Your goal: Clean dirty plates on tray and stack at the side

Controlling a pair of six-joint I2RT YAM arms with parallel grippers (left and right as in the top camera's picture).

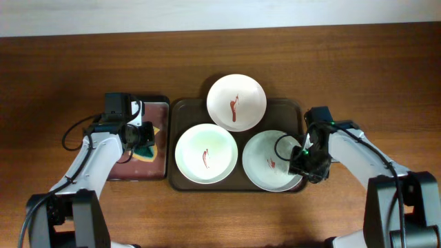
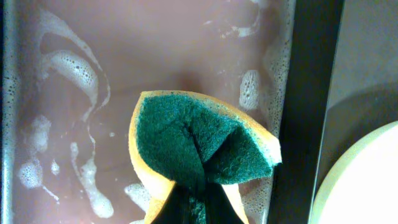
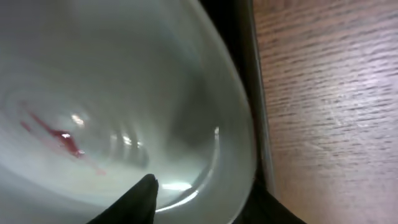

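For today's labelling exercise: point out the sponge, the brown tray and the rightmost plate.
sponge (image 2: 193, 143): left wrist view, green scouring face.
brown tray (image 1: 186, 110): overhead view, bare back-left corner.
rightmost plate (image 1: 258, 165): overhead view, white inner surface.

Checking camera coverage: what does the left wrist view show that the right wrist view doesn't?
Left wrist only: the sponge, pinched folded in the left hand, over the sudsy small tray. Right wrist only: the red smear on the right plate, a right hand finger at its rim, the table. Both: the dark tray and a plate edge, though different plates.
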